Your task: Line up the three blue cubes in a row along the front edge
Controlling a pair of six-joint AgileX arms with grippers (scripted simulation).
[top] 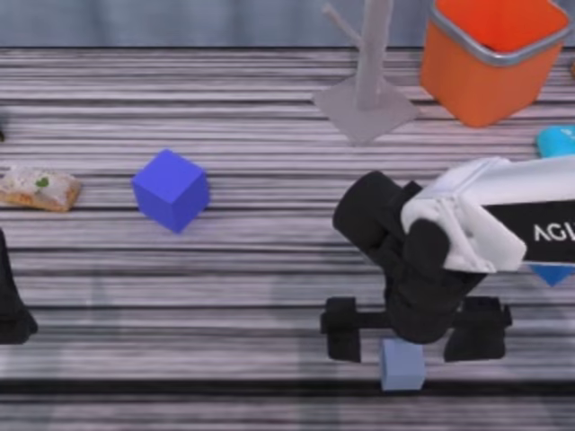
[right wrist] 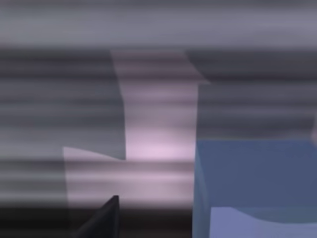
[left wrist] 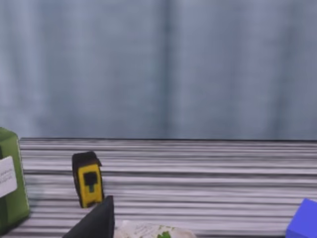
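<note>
The right gripper (top: 413, 330) hangs over the small cube (top: 402, 365) at the front edge (top: 180, 388), fingers spread wide and apparently clear of it. To do this step well it should lift straight up and not nudge the cube off the line. The cube is pale grey-blue and matte; the medium cube (top: 171, 189) sits mid-table left, and the left gripper (top: 11, 314) is parked at the left edge, state unclear.

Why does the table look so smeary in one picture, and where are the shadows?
Right wrist view: very close, so the stripes smear and the small pale cube looks huge. Top view: the right gripper casts a soft shadow on the table around that cube.
</note>
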